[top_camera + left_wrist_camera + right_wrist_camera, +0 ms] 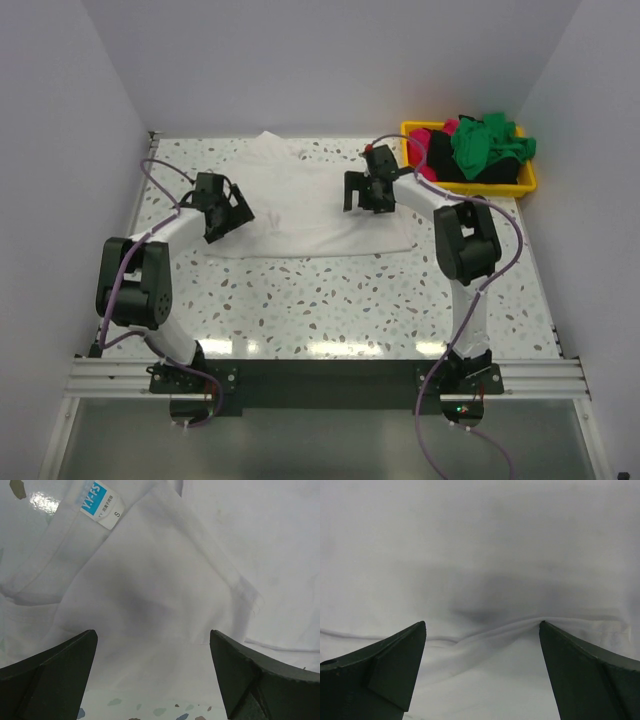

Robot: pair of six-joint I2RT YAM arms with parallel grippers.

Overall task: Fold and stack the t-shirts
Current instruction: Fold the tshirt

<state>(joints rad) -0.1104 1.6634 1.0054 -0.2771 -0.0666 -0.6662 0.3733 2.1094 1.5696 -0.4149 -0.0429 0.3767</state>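
White shirt [300,205]: lies spread on the counter [330,300] between my two arms, its near edge roughly straight. I judge the fold is under way, the near side already turned in.
Other shirts: green shirt [487,142], pink shirt [428,140] and black shirt [480,178] are heaped in the yellow bin [527,187] at the far right corner, well apart from the white one.
Left claw [152,636]: released, jaws wide, nothing between them. It hangs over the shirt's left part, near the size tag [100,502].
Right claw [482,625]: released too, jaws wide and empty, above a low crease [517,625] in the cloth.
Risk, layers: under my left claw a loose flap overlaps the body of the shirt. If I pinch there I may catch only the top layer, and the rest would drag and bunch.
Risk, uneven lift: my two claws sit at different heights along the shirt. Closing as they stand would likely give a crooked fold line.
Risk, missed pinch: the cloth lies thin on the hard counter. Coming down too shallow, the fingers may shut on air; too deep, they scrape the counter.
Risk, crease: folding over that ridge on the right would press it in.
Cannot tell: how many layers lie under my right claw.
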